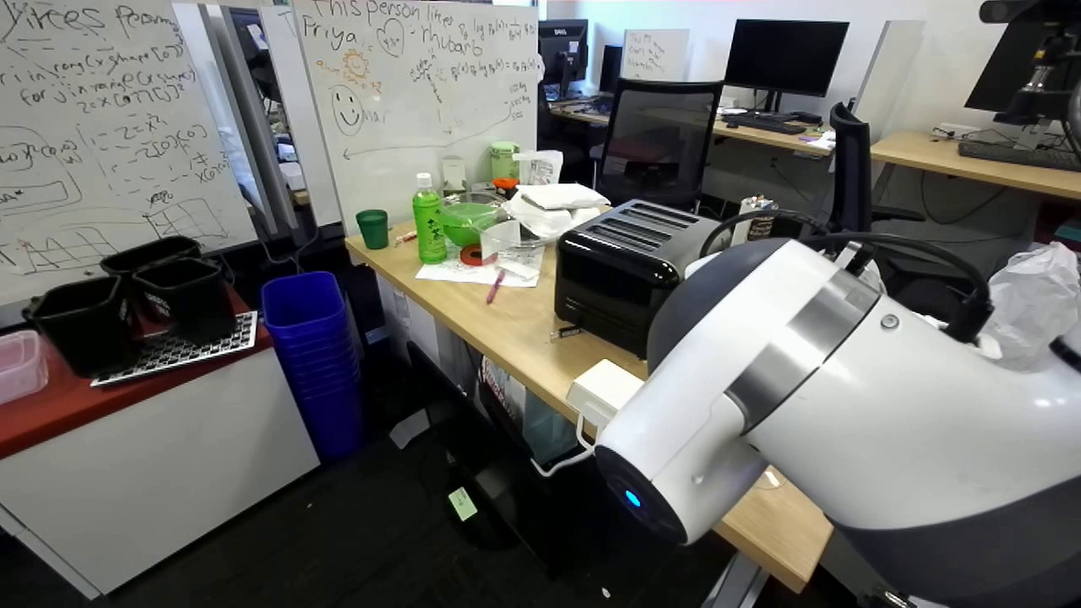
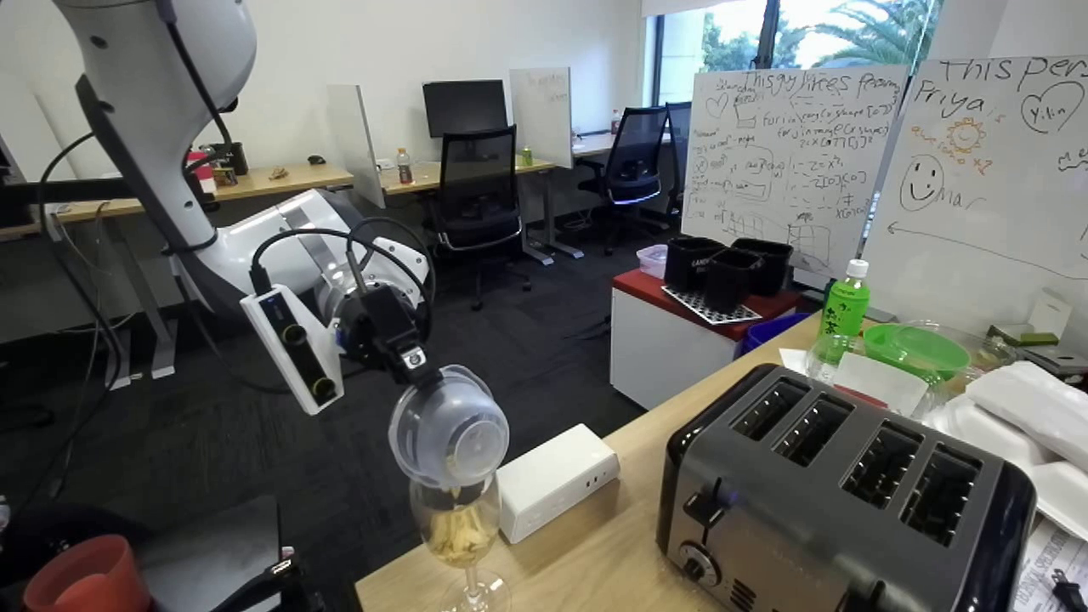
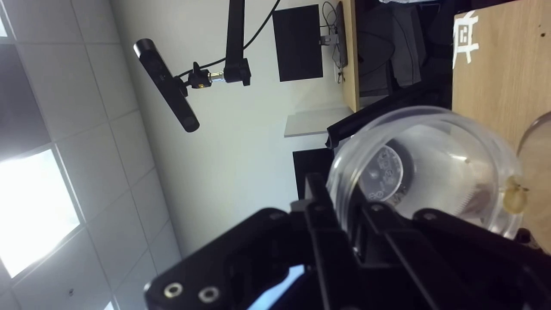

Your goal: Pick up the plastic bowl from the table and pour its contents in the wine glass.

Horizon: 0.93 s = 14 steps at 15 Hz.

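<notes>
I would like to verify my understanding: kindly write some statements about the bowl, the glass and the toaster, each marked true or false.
1. The fingers grip the plastic bowl by its rim. True.
2. The plastic bowl is level. False: it is tilted above the wine glass.
3. The wine glass stands upright on the table. True.
4. The black toaster has four slots. True.
5. The wine glass is empty. False: yellowish pieces lie in it.

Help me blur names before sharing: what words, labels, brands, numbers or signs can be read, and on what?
"This person likes": smiley whiteboard
"rhubarb": same board
"Priya" (or "Friya"): same board
"Mar": same board
"Yilin": same board
"This guy likes": neighbouring whiteboard
"for j in range(x.shape": neighbouring whiteboard
"DELL": far monitor
Too small or blurred: other board writing, green bottle label, black bin lettering, plastic bowl marks.
</notes>
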Each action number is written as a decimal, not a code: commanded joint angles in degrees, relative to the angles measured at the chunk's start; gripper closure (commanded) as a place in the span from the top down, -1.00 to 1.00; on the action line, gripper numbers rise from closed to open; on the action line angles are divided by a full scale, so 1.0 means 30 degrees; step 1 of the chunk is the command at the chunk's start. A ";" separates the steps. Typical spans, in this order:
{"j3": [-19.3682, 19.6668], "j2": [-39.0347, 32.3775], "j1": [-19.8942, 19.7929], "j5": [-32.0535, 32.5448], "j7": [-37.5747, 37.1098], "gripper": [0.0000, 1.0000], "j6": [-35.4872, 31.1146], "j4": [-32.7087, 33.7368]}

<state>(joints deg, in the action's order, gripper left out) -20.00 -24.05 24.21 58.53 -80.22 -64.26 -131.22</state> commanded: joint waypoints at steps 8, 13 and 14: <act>-0.0018 -0.0073 -0.0007 -0.0007 -0.0001 -0.94 0.0024 0.0043; 0.0015 -0.0174 0.0122 -0.0009 -0.0099 -0.94 0.0408 0.0121; 0.0021 -0.0182 0.0128 -0.0001 -0.0106 -0.94 0.0433 0.0132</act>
<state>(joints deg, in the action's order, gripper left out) -20.01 -24.22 24.22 58.51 -80.23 -64.25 -131.20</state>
